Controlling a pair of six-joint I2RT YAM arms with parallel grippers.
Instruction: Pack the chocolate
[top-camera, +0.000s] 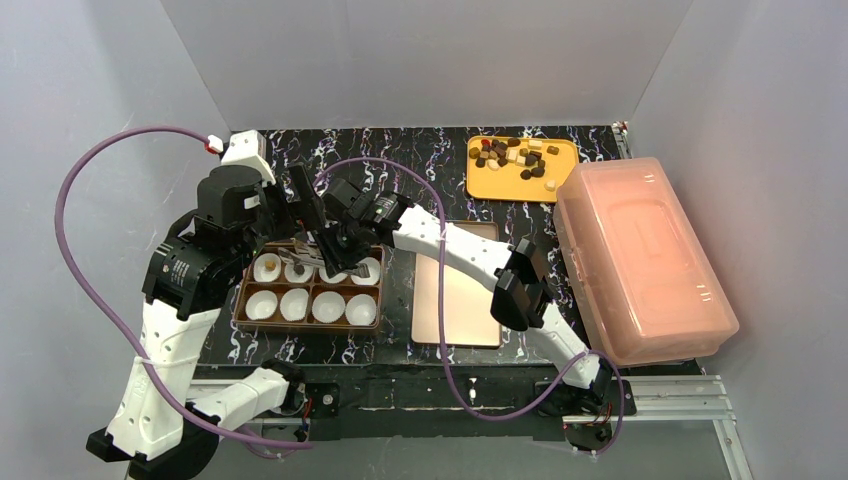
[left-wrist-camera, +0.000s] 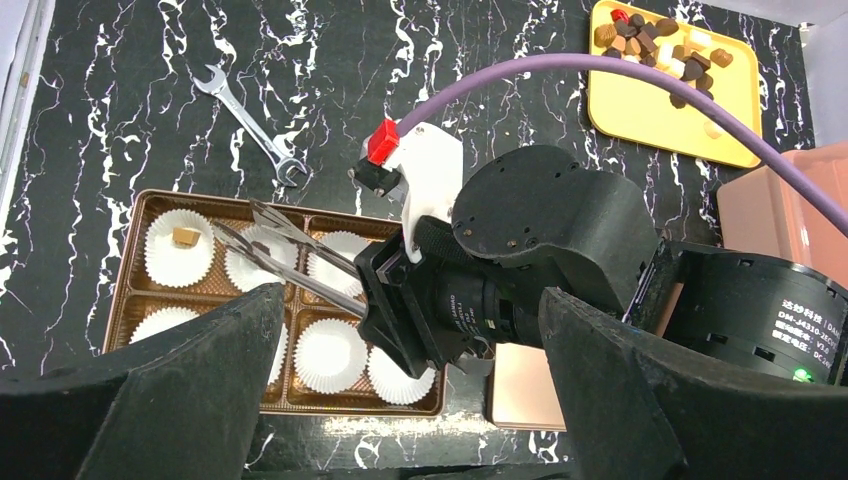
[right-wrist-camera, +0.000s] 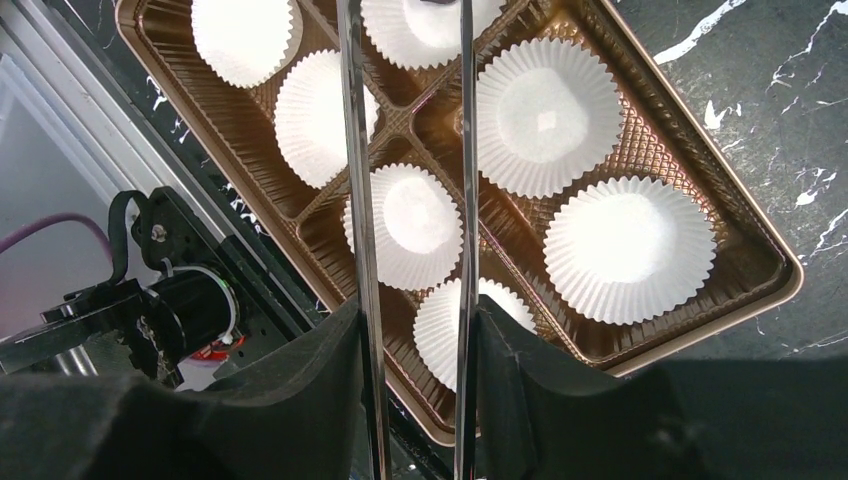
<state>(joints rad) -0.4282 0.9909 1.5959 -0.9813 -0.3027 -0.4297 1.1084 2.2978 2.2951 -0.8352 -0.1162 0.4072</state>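
The chocolate (top-camera: 515, 155) lies as several dark, tan and cream chunks on a yellow tray (top-camera: 490, 185) at the back right. One tan chunk (left-wrist-camera: 184, 237) sits in the far-left paper cup of the brown box (top-camera: 243, 290). My right gripper (right-wrist-camera: 415, 330) is shut on metal tongs (right-wrist-camera: 352, 150), whose blades stand apart and reach over the box's cups. Their tips (left-wrist-camera: 250, 212) hover at the second cup, where something dark shows; I cannot tell if it is gripped. My left gripper (left-wrist-camera: 410, 400) hangs open and empty above the right wrist.
A flat copper lid (top-camera: 457, 285) lies right of the box. A large pink plastic container (top-camera: 640, 260) fills the right side. A wrench (left-wrist-camera: 250, 125) lies on the black marbled table behind the box. White paper cups (right-wrist-camera: 630, 250) fill the box's compartments.
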